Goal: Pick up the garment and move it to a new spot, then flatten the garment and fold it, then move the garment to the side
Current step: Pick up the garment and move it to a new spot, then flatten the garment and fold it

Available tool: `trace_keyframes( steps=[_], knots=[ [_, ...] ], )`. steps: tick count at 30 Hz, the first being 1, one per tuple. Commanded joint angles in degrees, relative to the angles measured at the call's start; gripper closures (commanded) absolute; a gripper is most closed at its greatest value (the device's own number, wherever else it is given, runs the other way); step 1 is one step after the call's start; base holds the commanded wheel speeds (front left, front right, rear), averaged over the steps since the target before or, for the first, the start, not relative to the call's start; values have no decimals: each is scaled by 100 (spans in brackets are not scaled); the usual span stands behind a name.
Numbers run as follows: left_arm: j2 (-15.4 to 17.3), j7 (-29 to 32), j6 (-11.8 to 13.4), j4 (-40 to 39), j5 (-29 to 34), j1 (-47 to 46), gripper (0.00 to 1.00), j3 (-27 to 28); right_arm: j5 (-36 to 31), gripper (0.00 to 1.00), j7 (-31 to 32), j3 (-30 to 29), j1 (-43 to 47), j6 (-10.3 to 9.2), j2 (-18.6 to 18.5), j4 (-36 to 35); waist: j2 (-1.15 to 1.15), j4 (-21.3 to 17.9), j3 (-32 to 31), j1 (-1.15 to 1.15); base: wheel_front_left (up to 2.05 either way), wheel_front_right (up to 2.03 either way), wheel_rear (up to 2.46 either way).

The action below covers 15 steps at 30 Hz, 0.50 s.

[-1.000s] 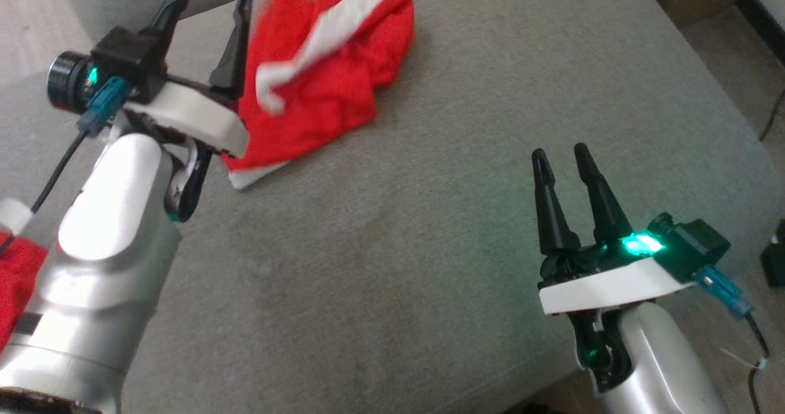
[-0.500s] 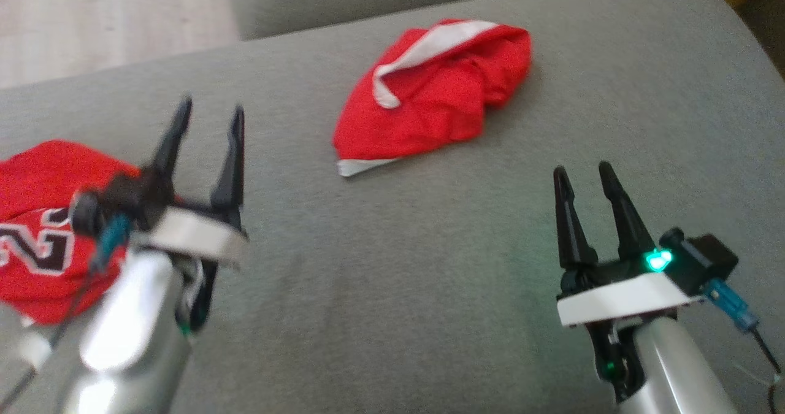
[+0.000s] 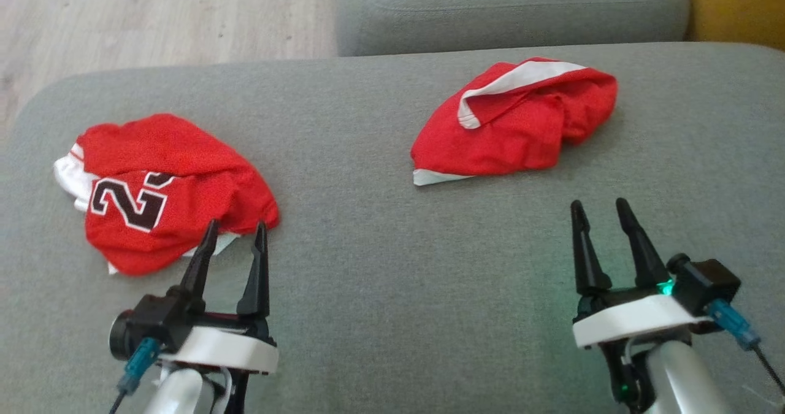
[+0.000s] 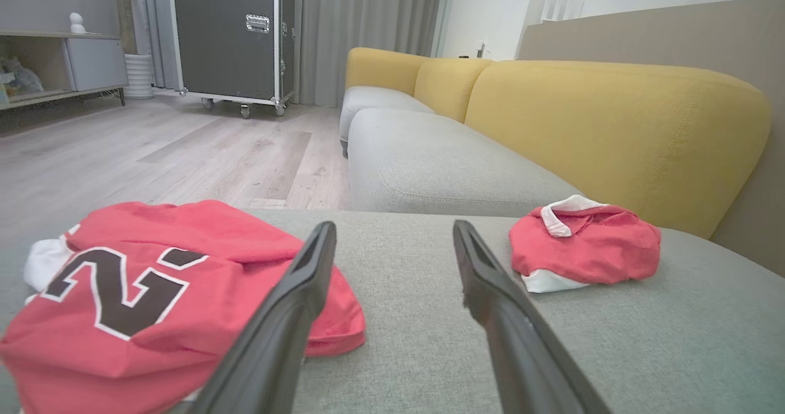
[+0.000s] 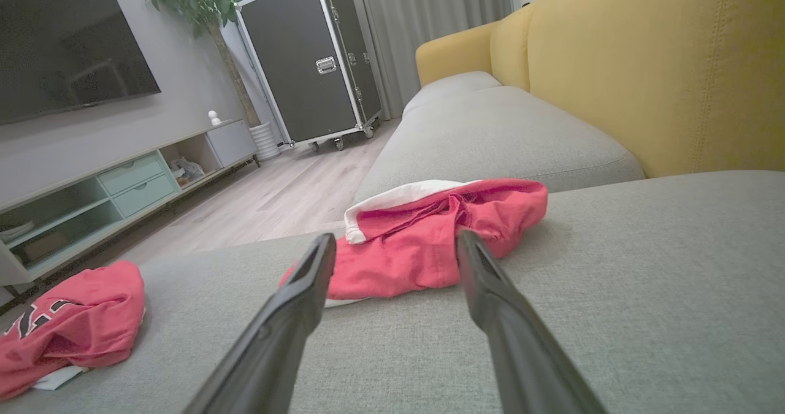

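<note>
Two red garments lie on the grey sofa seat [image 3: 392,291]. A crumpled one with a black number [image 3: 165,181] [image 4: 153,279] [image 5: 73,322] is at the left. A bunched one with white trim [image 3: 521,132] [image 4: 589,248] [image 5: 429,242] is at the back right. My left gripper [image 3: 237,225] [image 4: 394,227] is open and holds nothing, its fingertips just short of the numbered garment's near right edge. My right gripper [image 3: 598,204] [image 5: 395,237] is open and holds nothing, a short way in front of the white-trimmed garment.
A second grey seat cushion [image 3: 509,9] adjoins the far side, with a yellow backrest [image 4: 613,113] along the right. Wooden floor [image 3: 153,15] lies beyond the seat's left edge. A black wheeled case [image 4: 233,34] and a low cabinet [image 5: 122,181] stand far off.
The head camera has swung, bringing more of the numbered garment into view. My left gripper has drawn away from the white-trimmed garment and now sits low by the numbered one. The right gripper stays open.
</note>
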Motion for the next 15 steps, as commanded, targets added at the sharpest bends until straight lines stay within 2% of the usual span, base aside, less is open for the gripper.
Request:
trace_keyframes(
  steps=[1, 6, 15],
  knots=[
    [37, -53, -30, -208, 49, -285, 0, 239, -33, 0, -60, 70, -252, -4, -23, -136, 0, 78, 66, 1, 0, 0, 0],
    [-63, -53, -119, -235, 160, -404, 0, 347, 19, 0, -60, -175, -753, -4, -23, 425, 0, 268, 316, 1, 0, 0, 0],
    [-335, -53, -331, -52, 327, -715, 0, 345, 288, 0, -60, -752, -2365, -4, -23, 2576, 0, 701, 703, 1, 0, 0, 0]
  ],
)
